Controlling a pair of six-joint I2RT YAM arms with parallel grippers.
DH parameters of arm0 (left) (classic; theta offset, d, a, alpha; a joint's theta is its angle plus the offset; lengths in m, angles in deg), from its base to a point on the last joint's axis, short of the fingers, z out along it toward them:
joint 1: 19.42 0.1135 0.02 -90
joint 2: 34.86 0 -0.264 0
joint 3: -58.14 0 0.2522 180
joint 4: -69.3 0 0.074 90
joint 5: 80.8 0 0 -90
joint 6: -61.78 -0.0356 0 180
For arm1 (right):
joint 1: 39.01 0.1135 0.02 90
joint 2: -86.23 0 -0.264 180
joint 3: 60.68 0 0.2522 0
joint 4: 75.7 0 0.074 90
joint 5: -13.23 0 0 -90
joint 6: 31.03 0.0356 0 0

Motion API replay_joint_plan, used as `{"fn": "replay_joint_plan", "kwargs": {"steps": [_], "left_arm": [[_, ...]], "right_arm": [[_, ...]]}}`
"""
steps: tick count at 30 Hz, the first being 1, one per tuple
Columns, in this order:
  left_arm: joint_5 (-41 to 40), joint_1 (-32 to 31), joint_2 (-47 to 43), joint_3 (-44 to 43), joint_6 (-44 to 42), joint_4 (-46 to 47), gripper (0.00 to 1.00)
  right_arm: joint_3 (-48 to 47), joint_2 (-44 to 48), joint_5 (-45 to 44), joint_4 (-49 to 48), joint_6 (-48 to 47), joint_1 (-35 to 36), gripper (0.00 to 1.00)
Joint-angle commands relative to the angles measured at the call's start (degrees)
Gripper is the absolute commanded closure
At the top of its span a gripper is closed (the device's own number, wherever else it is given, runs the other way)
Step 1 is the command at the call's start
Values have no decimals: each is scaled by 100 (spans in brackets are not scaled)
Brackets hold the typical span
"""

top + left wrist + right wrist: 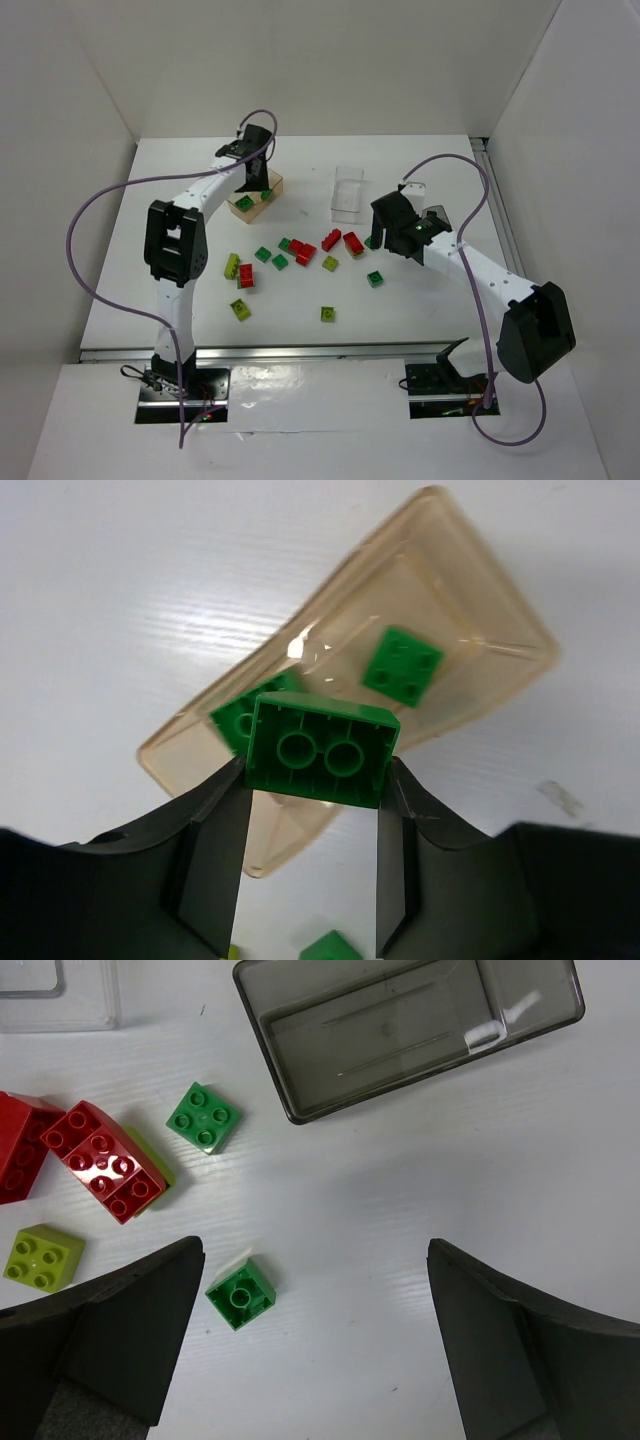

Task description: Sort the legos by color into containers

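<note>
My left gripper (pixel 258 178) is shut on a dark green brick (pixel 320 750) and holds it above the near end of the tan tray (pixel 256 200). In the left wrist view the tan tray (pixel 440 570) holds one dark green brick (pixel 402 666) and a second one (pixel 230 723), partly hidden by the held brick. My right gripper (pixel 385 236) is open and empty (pixel 315 1260) above bare table. An upside-down dark green brick (pixel 240 1295) lies by its left finger. The smoky grey tray (pixel 400 1030) lies just beyond it, with no bricks in the part I see.
The clear tray (pixel 348 192) stands at the back middle. Loose bricks are scattered mid-table: red ones (pixel 303 250), dark green ones (pixel 375 278) and yellow-green ones (pixel 240 309). The right wrist view shows two red bricks (pixel 103 1160), two green ones (pixel 204 1117) and two yellow-green ones (pixel 42 1257).
</note>
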State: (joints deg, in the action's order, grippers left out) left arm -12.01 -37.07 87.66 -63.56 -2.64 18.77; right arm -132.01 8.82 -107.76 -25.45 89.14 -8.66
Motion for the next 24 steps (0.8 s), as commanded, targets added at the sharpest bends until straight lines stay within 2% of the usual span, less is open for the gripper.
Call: {"fn": "replay_joint_plan", "kwargs": {"steps": [1,2,3,5,6,11,13,18,21,24], "left_arm": [[-58,174,-193,220,350,-119,70],[20,226,-141,221,412,-119,65],[108,314,-141,221,465,-119,39],[249,315,-141,335,517,-119,29],[249,315,-141,335,518,-119,19],[346,105,-876,738,518,48,18],[415,-71,-1132,879,440,126,24],[653,-380,-1731,1861,439,179,28],[566,-511,-2056,2686,1078,48,29],[566,-511,-2425,3557,1966,100,26]], "right_arm": [[-1,77,-136,34,50,24,0],[-1,77,-136,34,50,24,0],[-53,77,-136,34,50,24,0],[-54,24,-136,34,50,24,0],[-54,24,-136,86,50,24,0],[-54,138,-136,86,50,24,0],[-54,138,-136,86,50,24,0],[-1,191,-136,25,103,76,0],[122,252,-136,-45,103,76,0],[174,252,-83,-46,103,129,0]]}}
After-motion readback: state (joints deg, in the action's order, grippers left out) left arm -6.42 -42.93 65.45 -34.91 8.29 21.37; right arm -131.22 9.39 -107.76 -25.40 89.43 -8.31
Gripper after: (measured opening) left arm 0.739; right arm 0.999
